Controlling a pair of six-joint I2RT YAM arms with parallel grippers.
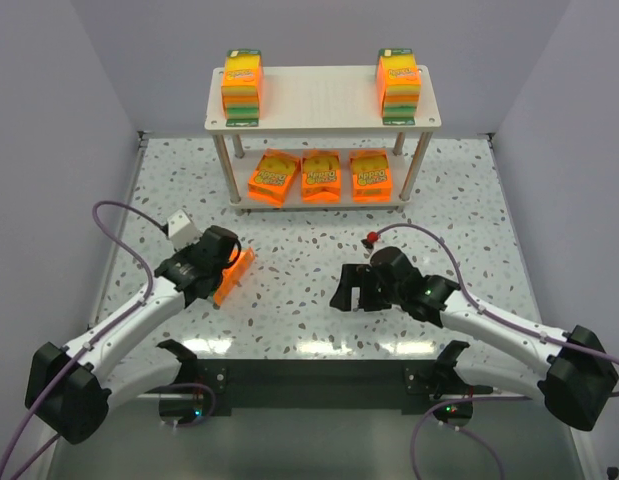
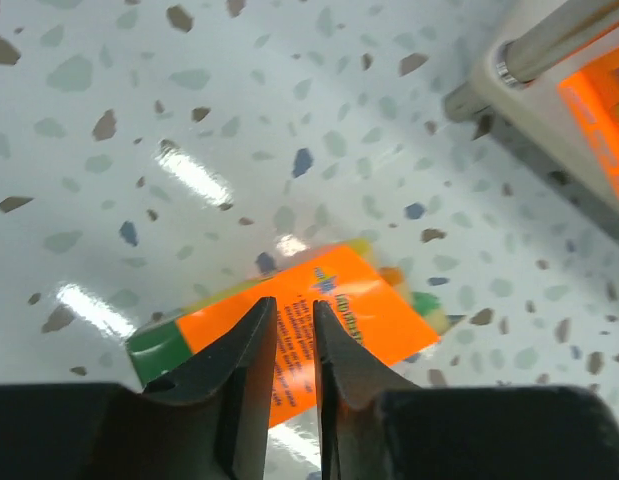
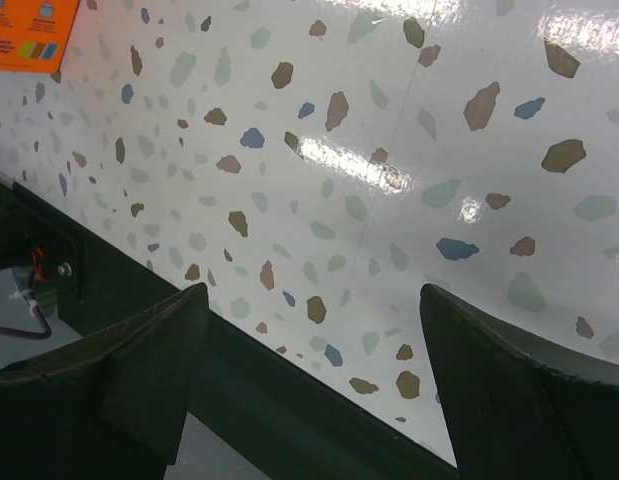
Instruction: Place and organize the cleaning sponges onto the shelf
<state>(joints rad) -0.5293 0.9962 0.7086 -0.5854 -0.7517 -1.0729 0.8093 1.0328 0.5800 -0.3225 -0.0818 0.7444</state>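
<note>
My left gripper (image 1: pixel 217 272) (image 2: pixel 295 305) is nearly shut, holding nothing, above one orange sponge pack (image 1: pixel 235 274) (image 2: pixel 374 305), which rests on the table's left-middle. The pale two-tier shelf (image 1: pixel 324 100) stands at the back. Two sponge stacks stand upright on its top board, one at the left (image 1: pixel 242 85) and one at the right (image 1: pixel 399 85). Three packs (image 1: pixel 322 175) lie in a row on the lower board. The shelf's corner (image 2: pixel 489 80) shows in the left wrist view. My right gripper (image 1: pixel 354 290) (image 3: pixel 314 300) is open and empty, low over the table's near edge.
A speckled terrazzo tabletop (image 1: pixel 309 250) lies between grey walls. The dark front rail (image 3: pixel 289 390) with the arm bases runs along the near edge. Cables loop beside both arms. An orange pack (image 3: pixel 29 30) shows at the top left of the right wrist view.
</note>
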